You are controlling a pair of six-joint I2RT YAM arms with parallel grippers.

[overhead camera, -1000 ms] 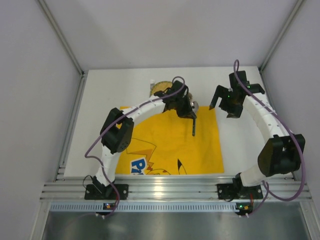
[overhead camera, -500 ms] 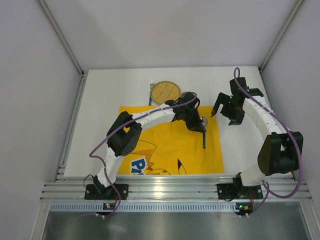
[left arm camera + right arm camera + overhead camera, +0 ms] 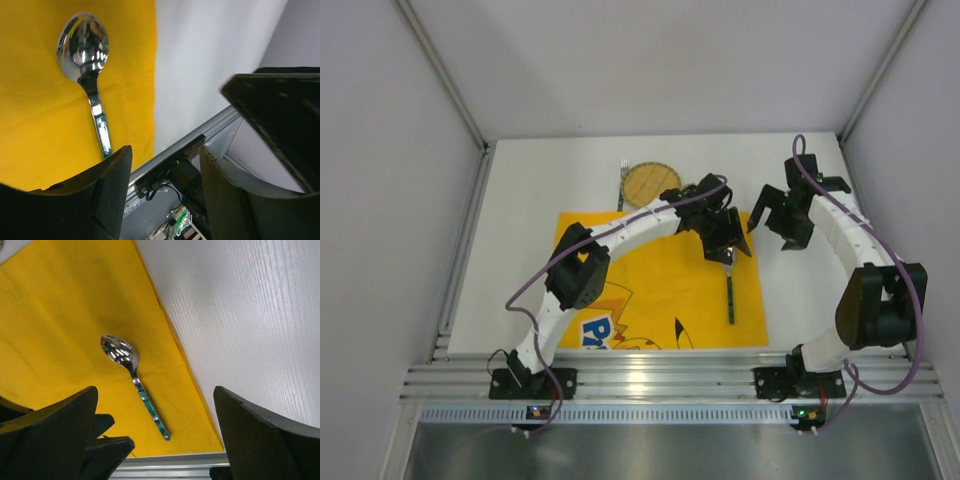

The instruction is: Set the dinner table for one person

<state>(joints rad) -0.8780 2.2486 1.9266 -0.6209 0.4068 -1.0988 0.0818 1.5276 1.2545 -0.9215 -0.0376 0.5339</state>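
A steel spoon (image 3: 730, 290) with a green handle lies on the right part of the yellow mat (image 3: 650, 285), bowl pointing away from the arms. It lies free in the left wrist view (image 3: 92, 70) and the right wrist view (image 3: 136, 377). My left gripper (image 3: 725, 238) hovers just above the spoon's bowl, and its jaws (image 3: 165, 160) stand open with nothing between them. My right gripper (image 3: 785, 215) hangs wide open (image 3: 155, 400) over the white dinner table (image 3: 520, 240), just right of the mat's far corner. A round woven plate (image 3: 652, 183) sits beyond the mat, with a fork (image 3: 622, 185) at its left.
Grey panels wall the table on the left, far and right sides. A ribbed aluminium rail (image 3: 660, 375) runs along the near edge, carrying both arm bases. The mat's printed cartoon (image 3: 610, 325) faces the near side.
My left arm carried the spoon rightwards across the mat, set it down near the mat's right edge and opened its jaws. The right gripper shifted slightly.
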